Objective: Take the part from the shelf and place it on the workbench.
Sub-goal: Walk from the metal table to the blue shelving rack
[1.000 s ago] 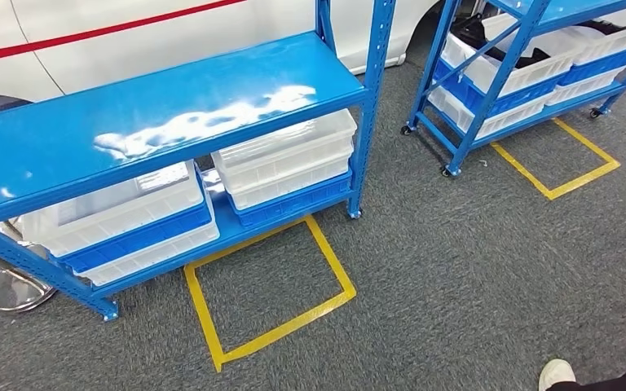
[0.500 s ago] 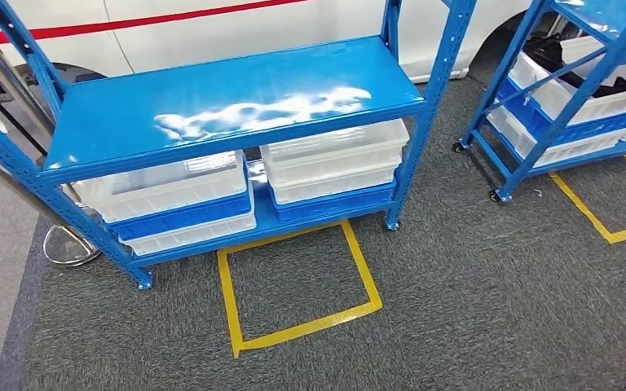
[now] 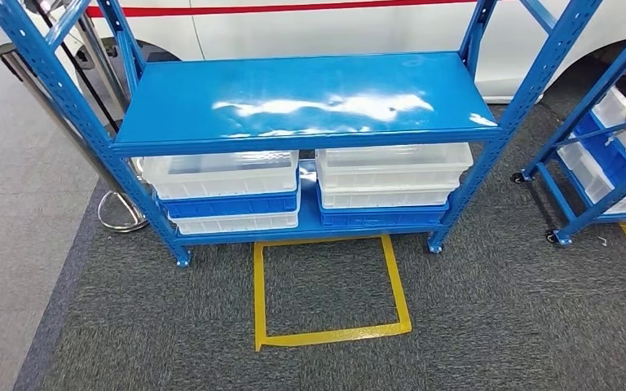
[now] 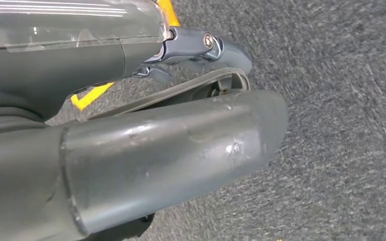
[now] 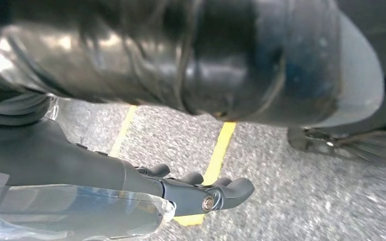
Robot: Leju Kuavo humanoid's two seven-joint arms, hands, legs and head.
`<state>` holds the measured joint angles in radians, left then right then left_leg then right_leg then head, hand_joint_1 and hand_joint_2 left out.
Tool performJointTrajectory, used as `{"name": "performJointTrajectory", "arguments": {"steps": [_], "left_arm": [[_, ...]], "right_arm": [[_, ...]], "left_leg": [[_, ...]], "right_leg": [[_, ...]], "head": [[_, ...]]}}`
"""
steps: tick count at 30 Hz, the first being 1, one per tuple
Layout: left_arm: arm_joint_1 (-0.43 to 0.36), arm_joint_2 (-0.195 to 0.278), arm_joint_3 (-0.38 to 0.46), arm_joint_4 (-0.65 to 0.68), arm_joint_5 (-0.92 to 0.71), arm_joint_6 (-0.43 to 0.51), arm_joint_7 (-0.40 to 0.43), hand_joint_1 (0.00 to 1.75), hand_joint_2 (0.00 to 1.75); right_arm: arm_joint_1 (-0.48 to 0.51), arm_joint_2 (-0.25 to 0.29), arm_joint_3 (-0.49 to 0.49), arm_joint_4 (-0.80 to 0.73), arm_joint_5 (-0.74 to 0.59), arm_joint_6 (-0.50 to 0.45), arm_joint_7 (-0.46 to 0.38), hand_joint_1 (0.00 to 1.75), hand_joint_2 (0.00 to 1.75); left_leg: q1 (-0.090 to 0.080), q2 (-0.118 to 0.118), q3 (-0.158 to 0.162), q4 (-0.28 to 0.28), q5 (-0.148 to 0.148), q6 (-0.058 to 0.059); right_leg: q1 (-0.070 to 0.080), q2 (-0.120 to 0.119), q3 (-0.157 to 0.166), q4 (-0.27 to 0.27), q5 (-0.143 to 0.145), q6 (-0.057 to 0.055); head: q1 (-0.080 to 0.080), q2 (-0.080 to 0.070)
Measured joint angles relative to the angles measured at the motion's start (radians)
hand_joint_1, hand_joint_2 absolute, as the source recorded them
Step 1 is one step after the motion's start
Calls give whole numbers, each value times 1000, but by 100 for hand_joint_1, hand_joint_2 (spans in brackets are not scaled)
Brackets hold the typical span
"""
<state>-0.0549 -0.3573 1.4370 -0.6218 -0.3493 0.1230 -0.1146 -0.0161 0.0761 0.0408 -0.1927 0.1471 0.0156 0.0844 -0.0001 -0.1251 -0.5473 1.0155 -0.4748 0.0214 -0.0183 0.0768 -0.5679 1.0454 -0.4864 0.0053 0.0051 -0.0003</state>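
- The left robot hand (image 4: 201,50) hangs over grey carpet (image 4: 342,125); whether its fingers are apart or together cannot be told, and nothing shows in it.
- The right robot hand (image 5: 201,193) hangs above the carpet and yellow tape (image 5: 220,145), fingers loosely curled, holding nothing.
- The blue shelf (image 3: 310,102) stands ahead, its top board bare; white and blue bins (image 3: 228,191) sit below.
- The part itself cannot be made out.

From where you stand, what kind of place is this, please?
Probably a workshop or factory storage area. A blue metal shelf rack holds stacked white and blue plastic bins, yellow tape marks a square on the grey carpet, and a white car body with a red stripe stands behind the rack.
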Motion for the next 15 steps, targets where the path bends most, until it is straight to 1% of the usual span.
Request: {"name": "performJointTrajectory", "arguments": {"steps": [1, 2, 3, 4, 5, 6, 7, 8, 9, 10, 11, 12, 13, 14, 15], "left_arm": [[1, 0, -3, 0, 5, 1, 0, 0, 0], [2, 1, -6, 0, 10, 2, -1, 0, 0], [2, 2, -8, 0, 16, 3, -2, 0, 0], [2, 2, -10, 0, 22, 4, -3, 0, 0], [1, 3, -12, 0, 28, 4, -5, 0, 0], [0, 3, -15, 0, 35, 4, -7, 0, 0], [0, 3, -18, 0, 42, 5, -8, 0, 0], [1, 3, -20, 0, 49, 6, -9, 0, 0], [2, 3, -24, 0, 57, 8, -10, 0, 0], [2, 3, -27, 0, 64, 11, -11, 0, 0], [2, 3, -31, 0, 71, 15, -12, 0, 0], [2, 3, -36, 1, 77, 19, -15, 0, 0], [2, 3, -40, 2, 82, 22, -19, 0, 0], [1, 4, -45, 4, 86, 25, -23, 0, 0], [0, 4, -49, 5, 88, 27, -26, 0, 0]], "right_arm": [[-2, 0, 0, 0, -2, -1, 0, 0, 0], [-4, 1, 0, 0, -4, -3, -1, 0, 0], [-5, 1, 0, 0, -8, -6, -2, 0, 0], [-4, 1, 0, 0, -12, -11, -3, 0, 0], [-3, 1, 0, 0, -17, -16, -5, 0, 0], [-1, 1, 0, 0, -20, -21, -7, 0, 0], [1, 1, -1, 0, -23, -24, -8, 0, 0], [2, 1, -1, 0, -25, -25, -8, 0, 0], [2, 1, -1, 0, -26, -26, -9, 0, 0], [2, 1, -1, 0, -26, -27, -9, 0, 0], [1, 1, -2, 0, -26, -29, -9, 0, 0], [1, 1, -2, 0, -27, -31, -9, 0, 0], [0, 2, -2, 0, -27, -32, -8, 0, 0], [-1, 3, -2, 0, -28, -34, -8, 0, 0], [-1, 3, -2, 0, -28, -35, -8, 0, 0]], "left_leg": [[2, -9, -2, -1, 0, -6], [3, -7, -2, 0, -1, -12], [2, 11, -6, 9, -8, -18], [2, 39, -17, 35, -25, -23], [2, 72, -39, 83, -52, -29], [4, 99, -73, 148, -84, -34], [6, 111, -110, 218, -113, -39], [9, 116, -139, 271, -127, -42], [10, 118, -152, 289, -122, -43], [11, 118, -142, 266, -96, -43], [11, 120, -114, 205, -57, -39], [10, 123, -77, 129, -22, -33], [6, 127, -45, 64, 3, -25], [3, 130, -24, 21, 14, -18], [-1, 132, -17, 3, 12, -12]], "right_leg": [[1, -11, 1, -2, 1, -4], [0, -21, 4, -6, 2, -10], [-1, -32, 7, -10, 2, -17], [-3, -43, 10, -14, 3, -24], [-3, -54, 13, -17, 2, -29], [-2, -64, 13, -17, 0, -33], [-1, -74, 14, -17, -3, -34], [-1, -82, 15, -17, -5, -34], [-1, -89, 17, -17, -7, -33], [-1, -94, 21, -16, -10, -31], [-1, -98, 26, -17, -13, -29], [-1, -102, 32, -17, -16, -27], [1, -105, 36, -17, -20, -23], [2, -107, 39, -17, -23, -18], [2, -109, 41, -18, -25, -12]], "head": [[0, 0], [0, 0], [-1, 0], [-1, 0], [-2, 0], [-3, 0], [-3, 0], [-3, 0], [-3, 0], [-3, 0], [-3, 0], [-3, 0], [-3, 0], [-3, 0], [-3, 0]]}}
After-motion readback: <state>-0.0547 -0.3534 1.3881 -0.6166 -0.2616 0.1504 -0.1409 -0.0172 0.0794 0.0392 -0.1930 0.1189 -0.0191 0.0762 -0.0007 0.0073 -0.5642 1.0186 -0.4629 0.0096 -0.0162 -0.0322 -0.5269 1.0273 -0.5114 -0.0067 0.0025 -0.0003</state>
